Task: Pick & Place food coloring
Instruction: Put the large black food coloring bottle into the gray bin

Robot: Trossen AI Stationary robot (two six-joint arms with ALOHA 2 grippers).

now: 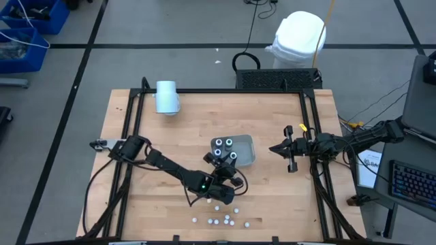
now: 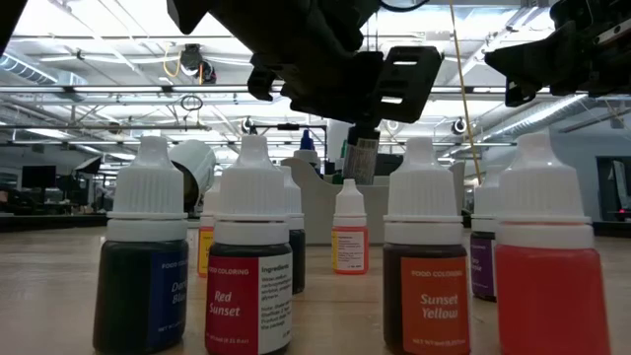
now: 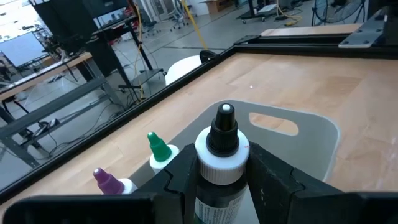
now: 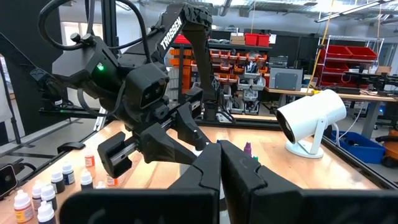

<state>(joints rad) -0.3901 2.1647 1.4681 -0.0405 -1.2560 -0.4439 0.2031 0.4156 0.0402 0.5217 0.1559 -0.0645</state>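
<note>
Looking down in the high view, the left gripper (image 1: 228,182) sits at lower centre, just below the translucent grey rectangular tray (image 1: 246,144), which holds dark round food-coloring bottles with white-ringed tops (image 1: 223,148); small whitish bottles (image 1: 221,216) lie scattered at the bottom edge. The right gripper (image 1: 281,148) waits at the right, fingers shut on nothing

At table height, capped bottles labelled Red Sunset (image 2: 248,258) and Sunset Yellow (image 2: 426,258) fill the foreground, and a dark bottle (image 2: 361,158) hangs from the gripper at upper centre

From the left wrist, its fingers clamp a dark bottle with a white collar and black nozzle (image 3: 221,149) above the tray's rim (image 3: 314,134)

The right wrist view shows the left arm at centre left

Lowering it off-line could knock the green-tipped bottle (image 3: 160,149) over, since the grip sits close beside it
</note>
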